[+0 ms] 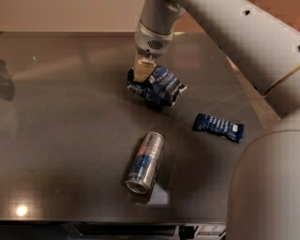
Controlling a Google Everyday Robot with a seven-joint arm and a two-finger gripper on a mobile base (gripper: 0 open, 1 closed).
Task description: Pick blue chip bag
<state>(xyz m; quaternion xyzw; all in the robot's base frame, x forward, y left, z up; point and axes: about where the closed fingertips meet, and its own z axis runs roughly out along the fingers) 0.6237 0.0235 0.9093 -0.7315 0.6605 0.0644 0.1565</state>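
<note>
Gripping the blue chip bag (161, 86) by its upper-left end, the hand (142, 72) hung just above the middle of the frame, its pale fingers (143, 69) pressed together on the crumpled foil. The bag sat tilted, its right end pointing toward the centre right. A dark shadow lay close beneath it, which suggested it was at least partly off the surface (70, 140). How far it had cleared could not be told.

As a judgement, the grasp looked made and the pick was about halfway done. What remained was to raise the bag well clear and show that the hold was firm.

The silver-blue can (145, 161) lay on its side below the bag, in the lower middle of the frame and apart from it. The flat dark blue bar wrapper (218, 127) lay at the centre right, also apart. Neither touched the hand.

The surface was dark, glossy and faintly speckled, with a small bright glare spot (21, 210) at the lower left. The grey arm (225, 28) came down from the upper right, and the robot's body (265, 187) filled the lower right corner. A pale wall (65, 14) ran along the top left edge.
</note>
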